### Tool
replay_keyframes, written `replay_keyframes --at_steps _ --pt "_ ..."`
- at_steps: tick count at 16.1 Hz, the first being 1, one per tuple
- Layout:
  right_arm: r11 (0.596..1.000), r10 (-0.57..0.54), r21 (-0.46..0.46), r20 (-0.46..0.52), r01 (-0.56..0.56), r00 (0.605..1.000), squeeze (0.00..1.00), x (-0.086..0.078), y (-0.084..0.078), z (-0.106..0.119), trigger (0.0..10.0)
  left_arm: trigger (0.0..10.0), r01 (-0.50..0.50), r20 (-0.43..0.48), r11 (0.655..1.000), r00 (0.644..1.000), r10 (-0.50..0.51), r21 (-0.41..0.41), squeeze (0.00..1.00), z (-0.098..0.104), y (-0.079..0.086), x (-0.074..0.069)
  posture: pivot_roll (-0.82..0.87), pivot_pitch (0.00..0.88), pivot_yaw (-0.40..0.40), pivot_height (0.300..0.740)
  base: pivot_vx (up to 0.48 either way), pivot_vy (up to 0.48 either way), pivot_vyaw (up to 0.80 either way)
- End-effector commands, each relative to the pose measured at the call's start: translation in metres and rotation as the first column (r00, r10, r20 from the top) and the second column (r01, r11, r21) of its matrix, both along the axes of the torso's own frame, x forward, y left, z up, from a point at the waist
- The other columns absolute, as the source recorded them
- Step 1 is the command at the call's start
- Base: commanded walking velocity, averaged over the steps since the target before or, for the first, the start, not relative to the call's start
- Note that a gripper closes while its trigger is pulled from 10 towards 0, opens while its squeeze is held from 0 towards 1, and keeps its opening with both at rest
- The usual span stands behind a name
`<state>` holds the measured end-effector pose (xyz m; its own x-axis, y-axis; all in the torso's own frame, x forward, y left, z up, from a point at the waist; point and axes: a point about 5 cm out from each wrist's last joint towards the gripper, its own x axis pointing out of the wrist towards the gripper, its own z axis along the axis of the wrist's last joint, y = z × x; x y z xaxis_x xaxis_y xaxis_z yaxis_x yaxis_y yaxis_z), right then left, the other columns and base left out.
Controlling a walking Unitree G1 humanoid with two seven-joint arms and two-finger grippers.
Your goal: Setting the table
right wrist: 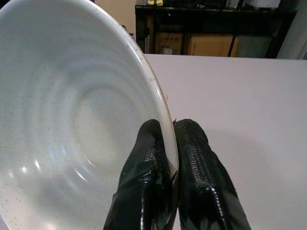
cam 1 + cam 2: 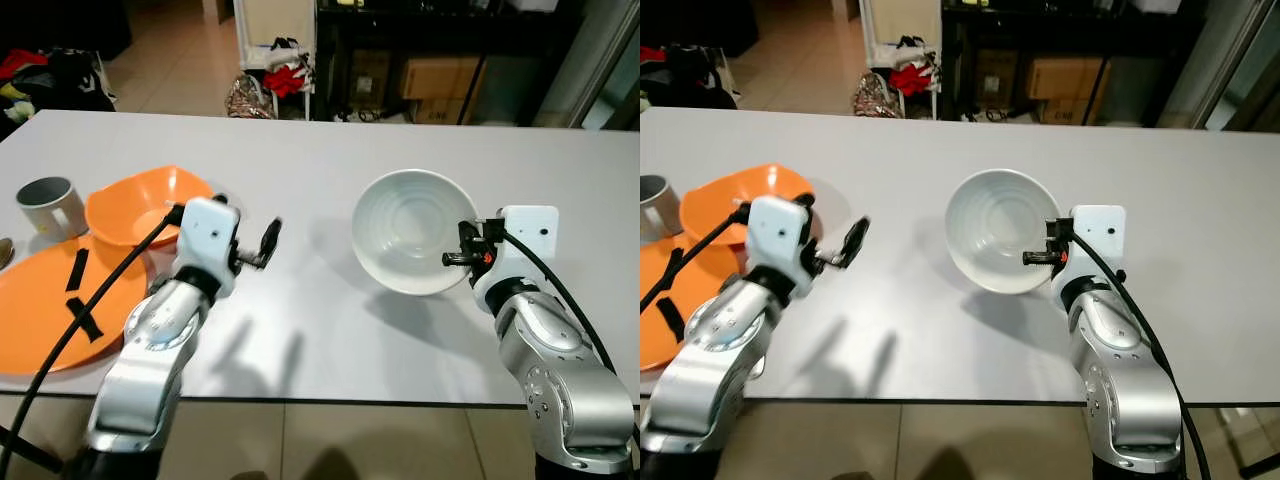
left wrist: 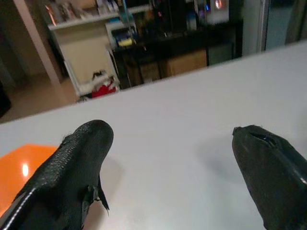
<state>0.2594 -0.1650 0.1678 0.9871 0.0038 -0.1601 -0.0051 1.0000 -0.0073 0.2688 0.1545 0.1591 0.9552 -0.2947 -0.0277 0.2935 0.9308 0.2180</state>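
Observation:
A white ribbed bowl (image 2: 405,232) hangs tilted above the white table (image 2: 330,170), casting a shadow below it. My right gripper (image 2: 462,248) is shut on its near right rim, one finger inside and one outside (image 1: 165,163). My left gripper (image 2: 262,243) hovers open over the table's left half, nothing between its fingers (image 3: 72,167). An orange bowl (image 2: 140,205) sits just left of it, beside a large orange plate (image 2: 40,305) with strips of black tape on it. A grey mug (image 2: 48,206) stands at the far left.
Beyond the table's far edge lie a tiled floor, a white shelf with clothes (image 2: 280,70) and dark shelving with cardboard boxes (image 2: 430,75). The table's near edge (image 2: 330,400) runs beneath my arms.

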Motion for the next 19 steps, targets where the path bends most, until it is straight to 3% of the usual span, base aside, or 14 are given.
replay_keyframes --at_steps 1,3,7,9,10,13,14,16,19 --pt "1.0 -0.001 0.011 0.033 0.0 0.999 0.0 -0.002 0.001 0.008 10.0 10.0 0.022 -0.008 1.0 1.0 -0.021 0.019 0.0 -0.002 0.002 -0.002 0.05 0.0 0.031 0.74 0.0 0.0 0.0" --pt "0.998 -0.009 0.061 -0.012 0.009 1.0 0.0 0.0 -0.004 0.003 10.0 10.0 0.088 -0.043 0.995 0.995 -0.086 0.039 0.0 -0.008 0.004 -0.005 0.03 0.0 0.044 0.74 0.0 0.0 0.0" --pt "0.994 0.012 0.112 -0.042 -0.007 0.999 0.0 0.027 -0.018 0.009 10.0 10.0 0.227 -0.073 0.972 0.972 -0.223 0.053 0.0 -0.008 -0.004 -0.003 0.02 0.0 0.043 0.74 0.0 0.0 0.0" --pt "0.976 0.105 0.203 -0.128 -0.078 0.986 0.0 0.054 -0.021 0.013 10.0 10.0 0.312 -0.101 0.947 0.947 -0.304 0.081 0.0 -0.008 -0.01 -0.004 0.03 0.0 0.043 0.74 0.0 0.0 0.0" --pt "0.973 0.124 0.212 -0.149 -0.091 0.981 0.0 0.059 -0.021 0.011 10.0 10.0 0.329 -0.112 0.941 0.941 -0.32 0.082 0.0 -0.008 -0.011 -0.006 0.03 0.0 0.041 0.74 0.0 0.0 0.0" --pt "0.928 0.206 0.357 -0.244 -0.109 0.948 0.0 0.088 -0.018 0.002 10.0 10.0 0.417 -0.149 0.906 0.903 -0.402 0.079 0.0 -0.008 -0.018 -0.013 0.04 0.0 0.03 0.74 0.0 0.0 0.0" --pt "0.89 0.218 0.45 -0.291 -0.067 0.932 0.0 0.108 -0.016 -0.001 10.0 10.0 0.431 -0.158 0.899 0.895 -0.417 0.074 0.0 -0.007 -0.018 -0.013 0.05 0.0 0.033 0.74 0.0 0.0 0.0" --pt "0.851 0.225 0.524 -0.307 -0.033 0.925 0.0 0.122 -0.013 -0.001 10.0 10.0 0.452 -0.179 0.888 0.883 -0.434 0.079 0.0 -0.007 -0.017 -0.016 0.05 0.0 0.036 0.74 0.0 0.0 0.0" --pt "0.839 0.241 0.542 -0.309 -0.038 0.92 0.0 0.138 0.002 0.006 10.0 10.0 0.464 -0.203 0.883 0.874 -0.442 0.075 0.0 -0.006 -0.014 -0.016 0.07 0.0 0.042 0.74 0.0 0.0 0.0"
